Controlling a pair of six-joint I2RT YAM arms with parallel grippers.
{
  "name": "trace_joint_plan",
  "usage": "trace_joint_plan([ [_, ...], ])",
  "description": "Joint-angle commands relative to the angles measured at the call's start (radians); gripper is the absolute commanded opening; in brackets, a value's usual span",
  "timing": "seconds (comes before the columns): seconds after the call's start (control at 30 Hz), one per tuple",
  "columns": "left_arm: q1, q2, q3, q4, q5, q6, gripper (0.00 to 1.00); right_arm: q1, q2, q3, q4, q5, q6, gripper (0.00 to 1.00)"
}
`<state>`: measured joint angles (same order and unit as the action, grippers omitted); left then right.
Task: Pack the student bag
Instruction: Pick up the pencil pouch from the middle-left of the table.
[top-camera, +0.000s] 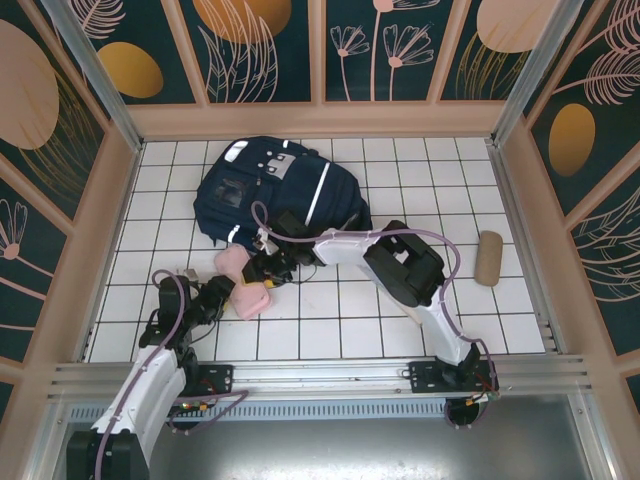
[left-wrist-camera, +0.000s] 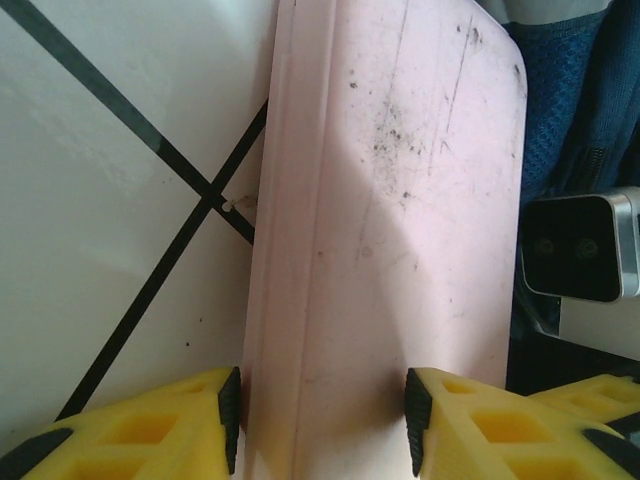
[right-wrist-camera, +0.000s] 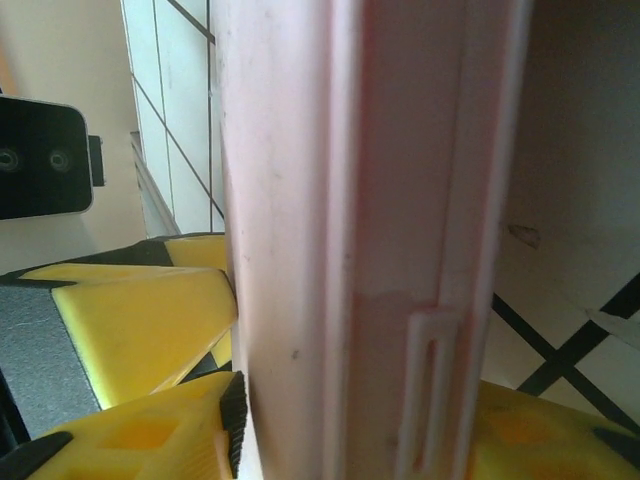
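Top external: student bag (top-camera: 270, 190) lies at 11 o'clock on the white tiled worktop (top-camera: 400, 325). Pink case (top-camera: 250, 300) sits at the bag's 6 o'clock, near it. Left tool (left-wrist-camera: 320, 405) and right tool (right-wrist-camera: 365, 430) both clamp that case.

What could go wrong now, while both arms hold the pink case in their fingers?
1. The left fingers and the right fingers clamp the same pink case. If one arm pulls before the other lets go, the case may twist or slip out.
2. The student bag lies flat, and I see no open mouth in the top view, so the case could be pushed against closed fabric.
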<state>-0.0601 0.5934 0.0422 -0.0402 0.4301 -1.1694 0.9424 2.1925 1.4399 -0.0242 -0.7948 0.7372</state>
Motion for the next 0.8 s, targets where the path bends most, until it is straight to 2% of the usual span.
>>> trace_joint_plan([
  [0.0, -0.011, -0.016, -0.019, -0.041, 0.049, -0.023, 0.48, 0.027, -0.045, 0.029, 0.060, -0.031, -0.016, 0.35],
  [0.07, -0.010, -0.029, -0.009, -0.086, 0.026, -0.013, 0.51, 0.021, -0.063, 0.021, 0.049, -0.019, -0.024, 0.27],
  [0.23, -0.010, -0.087, 0.058, -0.223, -0.082, -0.007, 0.59, 0.019, -0.127, 0.036, -0.050, 0.037, -0.098, 0.22],
  [0.47, -0.011, -0.060, 0.208, -0.278, -0.154, 0.029, 0.62, -0.001, -0.247, -0.001, -0.142, 0.129, -0.163, 0.22],
  [0.77, -0.011, 0.158, 0.449, -0.305, -0.193, 0.177, 0.45, -0.138, -0.475, -0.176, -0.129, 0.213, -0.149, 0.24],
])
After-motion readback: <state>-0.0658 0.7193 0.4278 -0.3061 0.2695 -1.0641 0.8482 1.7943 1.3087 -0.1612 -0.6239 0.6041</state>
